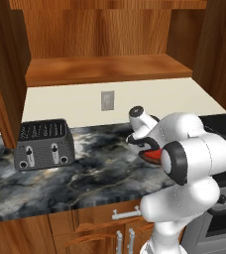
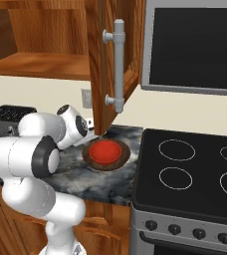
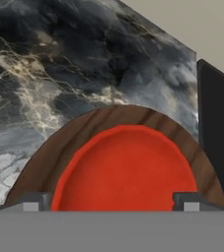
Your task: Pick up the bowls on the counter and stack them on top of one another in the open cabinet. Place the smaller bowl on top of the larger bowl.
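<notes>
Right base view: red bowl (image 2: 105, 151) inside brown bowl (image 2: 92, 162).

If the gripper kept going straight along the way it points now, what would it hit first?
Most likely the red bowl, which sits inside the brown bowl on the counter. The open gripper has a fingertip near either side of its rim; depth is unclear.

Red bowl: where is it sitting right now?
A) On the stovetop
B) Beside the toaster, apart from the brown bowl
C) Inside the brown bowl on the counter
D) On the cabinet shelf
C. The red bowl rests inside the brown bowl on the marble counter, next to the stovetop; the hand view shows the brown rim ringing it.
</notes>
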Tool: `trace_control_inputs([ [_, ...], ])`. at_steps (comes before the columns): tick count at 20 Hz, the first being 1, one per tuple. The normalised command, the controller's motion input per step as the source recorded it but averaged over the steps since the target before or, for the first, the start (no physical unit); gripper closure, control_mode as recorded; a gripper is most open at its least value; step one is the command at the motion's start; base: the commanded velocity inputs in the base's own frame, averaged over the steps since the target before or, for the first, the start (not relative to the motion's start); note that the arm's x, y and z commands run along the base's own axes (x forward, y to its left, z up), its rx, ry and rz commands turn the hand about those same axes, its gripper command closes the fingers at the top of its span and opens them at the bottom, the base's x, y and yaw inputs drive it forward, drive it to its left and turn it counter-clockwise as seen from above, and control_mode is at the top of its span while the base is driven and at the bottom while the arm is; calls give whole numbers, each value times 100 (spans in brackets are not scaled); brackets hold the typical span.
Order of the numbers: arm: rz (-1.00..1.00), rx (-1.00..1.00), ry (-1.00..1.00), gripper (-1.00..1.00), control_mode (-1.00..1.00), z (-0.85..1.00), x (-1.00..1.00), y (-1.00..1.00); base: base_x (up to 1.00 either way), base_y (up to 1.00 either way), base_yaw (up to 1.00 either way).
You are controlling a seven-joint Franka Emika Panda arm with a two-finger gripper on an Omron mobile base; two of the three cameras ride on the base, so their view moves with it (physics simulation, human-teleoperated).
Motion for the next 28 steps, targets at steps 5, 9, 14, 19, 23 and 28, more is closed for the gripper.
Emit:
trace_control_inputs([
  [5,0,0,-1,-100,-100,12,-16,1,0,0,0],
  [9,-1,-1,-4,-100,-100,0,-30,7,0,0,0],
  [14,-1,-1,-4,-100,-100,0,-37,12,0,0,0],
  [19,-1,-1,-3,-100,-100,0,-37,16,0,0,0],
  [23,-2,-1,-1,-100,-100,4,-28,17,0,0,0],
  [28,-2,0,0,-100,-100,6,-20,21,0,0,0],
])
